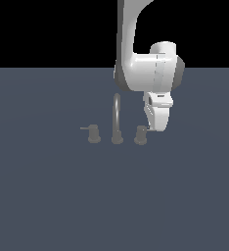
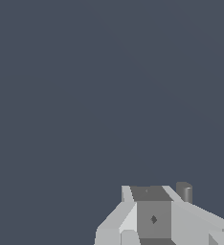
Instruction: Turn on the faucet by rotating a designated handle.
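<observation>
The faucet stands on the flat grey floor near the middle of the exterior view: a tall arched spout in the centre, a twin knob at its 9 o'clock, and the handle at its 3 o'clock. The gripper hangs just at 3 o'clock of the handle, seemingly at the thin lever, though contact is not clear. I cannot tell whether its fingers are wide or narrow; no container is visible.
</observation>
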Robot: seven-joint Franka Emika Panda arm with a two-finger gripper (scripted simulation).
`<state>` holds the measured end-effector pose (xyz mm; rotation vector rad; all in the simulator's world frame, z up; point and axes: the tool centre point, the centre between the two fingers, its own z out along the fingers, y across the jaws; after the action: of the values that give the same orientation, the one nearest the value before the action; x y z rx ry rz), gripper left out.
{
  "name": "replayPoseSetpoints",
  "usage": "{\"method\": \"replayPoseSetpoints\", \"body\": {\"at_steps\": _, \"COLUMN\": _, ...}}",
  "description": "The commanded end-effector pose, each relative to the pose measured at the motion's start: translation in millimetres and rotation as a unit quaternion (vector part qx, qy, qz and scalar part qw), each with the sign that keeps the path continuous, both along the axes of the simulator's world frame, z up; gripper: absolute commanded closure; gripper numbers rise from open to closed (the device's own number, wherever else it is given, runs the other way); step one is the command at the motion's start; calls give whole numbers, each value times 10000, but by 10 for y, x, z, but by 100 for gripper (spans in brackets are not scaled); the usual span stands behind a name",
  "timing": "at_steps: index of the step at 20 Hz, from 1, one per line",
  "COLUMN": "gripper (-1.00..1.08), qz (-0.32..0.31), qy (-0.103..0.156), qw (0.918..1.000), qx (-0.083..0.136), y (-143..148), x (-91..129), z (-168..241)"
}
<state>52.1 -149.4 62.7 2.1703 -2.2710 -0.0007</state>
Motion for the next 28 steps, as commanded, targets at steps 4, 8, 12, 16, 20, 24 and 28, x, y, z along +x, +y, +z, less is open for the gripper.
{"method": "replayPoseSetpoints", "body": {"at_steps": 4, "gripper": 108, "qz": 27, "qy": -48, "qw": 10000, "qx": 0, "y": -9, "x": -37, "z": 2}}
{"method": "replayPoseSetpoints", "body": {"at_steps": 8, "gripper": 108, "qz": 19, "qy": -37, "qw": 10000, "qx": 0, "y": 8, "x": -161, "z": 2}}
{"method": "replayPoseSetpoints", "body": {"at_steps": 12, "gripper": 108, "qz": 11, "qy": -24, "qw": 10000, "qx": 0, "y": 24, "x": -288, "z": 1}}
{"method": "replayPoseSetpoints", "body": {"at_steps": 16, "gripper": 108, "qz": 2, "qy": -11, "qw": 10000, "qx": 0, "y": 41, "x": -418, "z": 1}}
{"method": "replayPoseSetpoints", "body": {"at_steps": 20, "gripper": 108, "qz": -64, "qy": -60, "qw": 10000, "qx": -34, "y": -53, "x": -424, "z": -4}}
{"method": "replayPoseSetpoints", "body": {"at_steps": 24, "gripper": 108, "qz": -43, "qy": -40, "qw": 10000, "qx": -23, "y": 108, "x": -511, "z": -3}}
{"method": "replayPoseSetpoints", "body": {"at_steps": 28, "gripper": 108, "qz": -21, "qy": -19, "qw": 10000, "qx": -10, "y": 274, "x": -601, "z": -1}}
